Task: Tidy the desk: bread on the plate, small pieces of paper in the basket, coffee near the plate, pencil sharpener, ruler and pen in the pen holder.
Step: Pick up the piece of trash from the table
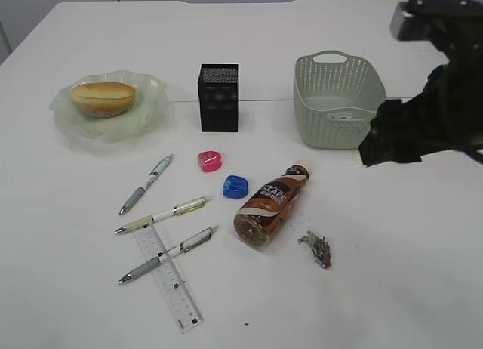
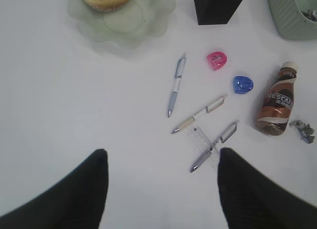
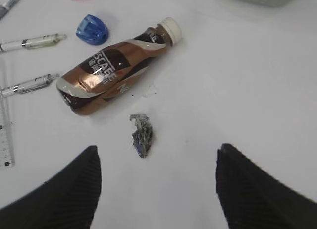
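Since the bread already sits on the plate, looks like we're on the paper step: right gripper heads jaws apart and empty toward the crumpled paper scrap beside the lying coffee bottle, so next it probably comes down to it and pinches it for the basket.

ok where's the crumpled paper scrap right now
In the exterior view the crumpled paper scrap lies on the table right of the lying coffee bottle, below and left of the open right gripper's fingers.
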Controlling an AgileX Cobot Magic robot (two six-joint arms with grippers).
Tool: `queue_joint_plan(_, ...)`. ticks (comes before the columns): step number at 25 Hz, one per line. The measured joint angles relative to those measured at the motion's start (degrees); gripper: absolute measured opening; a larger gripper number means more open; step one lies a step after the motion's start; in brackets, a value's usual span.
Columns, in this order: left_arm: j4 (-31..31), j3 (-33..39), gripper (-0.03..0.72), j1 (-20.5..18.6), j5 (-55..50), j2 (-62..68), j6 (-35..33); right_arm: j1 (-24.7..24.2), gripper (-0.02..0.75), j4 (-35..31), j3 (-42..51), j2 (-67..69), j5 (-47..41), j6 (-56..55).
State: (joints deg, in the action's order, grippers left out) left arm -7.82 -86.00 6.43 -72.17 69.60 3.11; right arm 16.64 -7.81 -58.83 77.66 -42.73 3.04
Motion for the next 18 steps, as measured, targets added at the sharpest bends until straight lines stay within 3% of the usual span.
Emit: queue_joint_plan(18,-0.5,0.0,0.504,0.0,0.0,0.0,0.0,1.4,0.53,-6.6,3.3,19.0,8.7,0.2)
